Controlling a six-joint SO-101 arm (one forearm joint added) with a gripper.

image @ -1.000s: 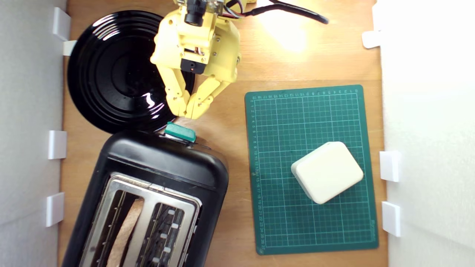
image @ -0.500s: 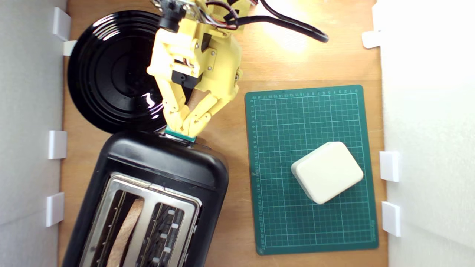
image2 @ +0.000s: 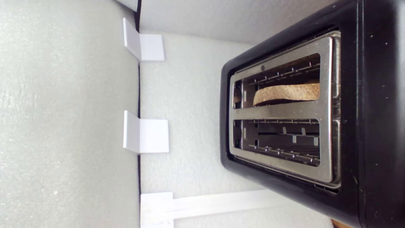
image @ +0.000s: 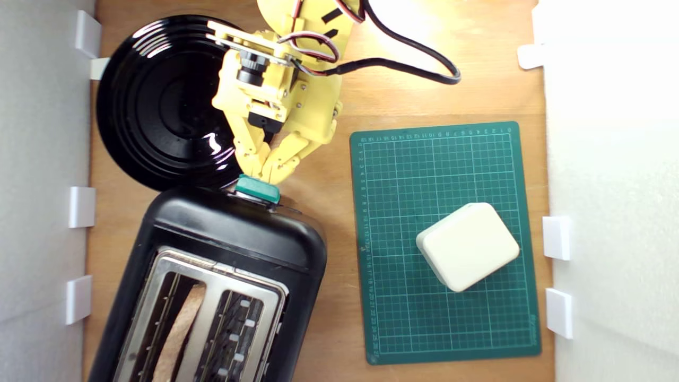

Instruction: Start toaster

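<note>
A: Yellow plastic over the top of the scene — that's the end effector (image: 269, 172), fingers pinched together with nothing held between them, tips right at the teal lever knob (image: 258, 189).

B: Touching it?

A: In the exterior view the tips meet the knob's far edge; whether they press on it, I cannot tell. The knob sticks out from the end of the toaster (image: 223, 254) that faces the arm.

B: And the toaster sits where?

A: At the tabletop's (image: 329, 175) near-left corner as the exterior view shows it, turned at an angle, running off the bottom of that picture. Black body, silver top plate with two slots. The wrist view shows a slice of bread (image2: 286, 94) standing in one slot; the other slot holds only wire guides.

B: Anything around it?

A: The round black plate (image: 159, 101) lies in the far-left corner, its rim just beside the toaster. On the exterior view's right, a green cutting mat (image: 424, 159) with a cream rounded box (image: 468, 245) resting on it, well apart from the toaster. A black cable (image: 414, 53) loops across the far edge.
</note>
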